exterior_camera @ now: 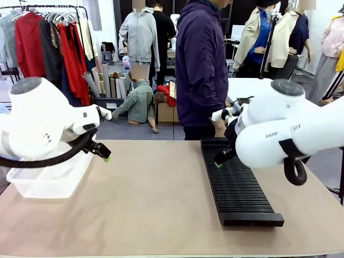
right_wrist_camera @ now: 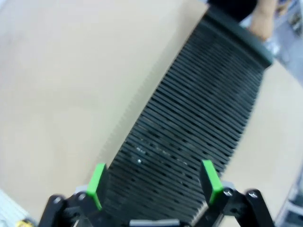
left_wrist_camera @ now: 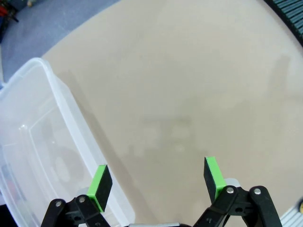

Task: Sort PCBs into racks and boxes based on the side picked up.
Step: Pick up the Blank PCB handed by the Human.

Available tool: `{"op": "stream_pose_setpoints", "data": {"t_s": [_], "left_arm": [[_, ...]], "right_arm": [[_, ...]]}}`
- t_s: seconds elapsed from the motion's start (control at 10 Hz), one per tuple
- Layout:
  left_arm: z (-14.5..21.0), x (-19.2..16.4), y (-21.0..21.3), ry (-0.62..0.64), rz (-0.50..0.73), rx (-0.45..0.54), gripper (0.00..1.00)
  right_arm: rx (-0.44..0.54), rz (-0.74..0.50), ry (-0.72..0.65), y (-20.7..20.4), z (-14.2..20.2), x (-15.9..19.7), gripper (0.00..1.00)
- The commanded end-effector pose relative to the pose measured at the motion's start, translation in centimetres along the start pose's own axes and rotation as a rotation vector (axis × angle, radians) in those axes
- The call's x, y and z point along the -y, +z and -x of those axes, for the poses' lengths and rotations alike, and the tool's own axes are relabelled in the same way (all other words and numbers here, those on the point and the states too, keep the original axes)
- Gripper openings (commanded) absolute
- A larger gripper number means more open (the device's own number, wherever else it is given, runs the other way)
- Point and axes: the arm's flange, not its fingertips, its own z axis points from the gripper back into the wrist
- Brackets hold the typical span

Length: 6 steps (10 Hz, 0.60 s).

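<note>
No PCBs are in view. The long black ribbed rack (exterior_camera: 236,185) lies right of the table's middle, and its slots hold nothing. My right gripper (exterior_camera: 219,161) hovers over the rack. In the right wrist view that gripper (right_wrist_camera: 154,182) is open above the rack (right_wrist_camera: 189,123) with nothing between its green pads (right_wrist_camera: 97,184). The clear box (exterior_camera: 51,180) sits at the table's left edge and looks empty. My left gripper (exterior_camera: 104,153) hangs just right of the box. Seen from the left wrist, this gripper (left_wrist_camera: 156,182) is open over the bare table beside the box's rim (left_wrist_camera: 71,109).
A person in a dark jacket (exterior_camera: 201,64) stands at the far edge behind the rack, one hand (exterior_camera: 219,128) near its far end. The tan tabletop (exterior_camera: 150,204) stretches between box and rack. A corner of the rack (left_wrist_camera: 291,14) shows from the left wrist.
</note>
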Motion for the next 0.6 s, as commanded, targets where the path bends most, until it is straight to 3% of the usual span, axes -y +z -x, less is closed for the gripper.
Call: {"op": "stream_pose_setpoints", "data": {"t_s": [0.0,0.3,0.5], "left_arm": [[-2.9,-1.0,1.6,0.058,0.035,-0.033,1.00],[-7.1,-3.5,4.9,0.251,0.262,-0.125,1.00],[-8.6,-3.9,7.7,0.299,0.321,-0.096,1.00]], "right_arm": [[-0.032,0.006,-0.091,2.3,-3.0,-0.7,1.00],[0.003,-0.172,-0.250,6.2,-6.5,2.2,1.00],[-0.040,-0.331,-0.337,8.2,-7.5,4.1,1.00]]}}
